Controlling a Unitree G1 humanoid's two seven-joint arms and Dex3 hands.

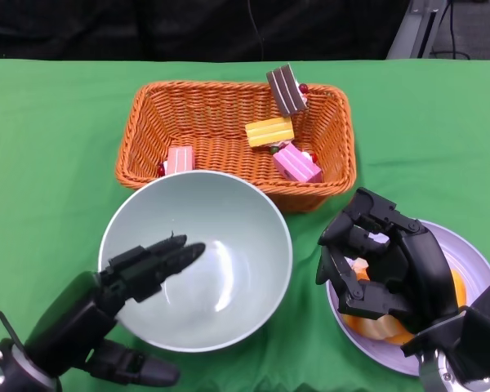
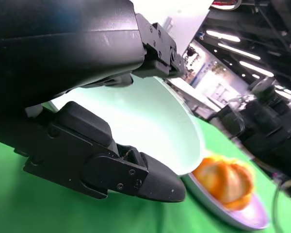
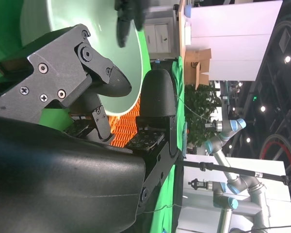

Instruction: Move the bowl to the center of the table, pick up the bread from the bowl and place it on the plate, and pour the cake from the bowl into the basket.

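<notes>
The pale green bowl is empty; its far rim overlaps the front edge of the orange wicker basket. My left hand hovers over the bowl's near rim, wide open and gripping nothing. Several cake pieces lie in the basket: brown, yellow, pink and salmon. The orange bread sits on the lilac plate. My right hand hovers over it, fingers curved and apart, holding nothing. The left wrist view shows the bread on the plate, clear of the right hand.
Green cloth covers the table, with open cloth left of the basket and to its right. The table's far edge runs behind the basket. In the right wrist view the bowl and a strip of basket show beyond my fingers.
</notes>
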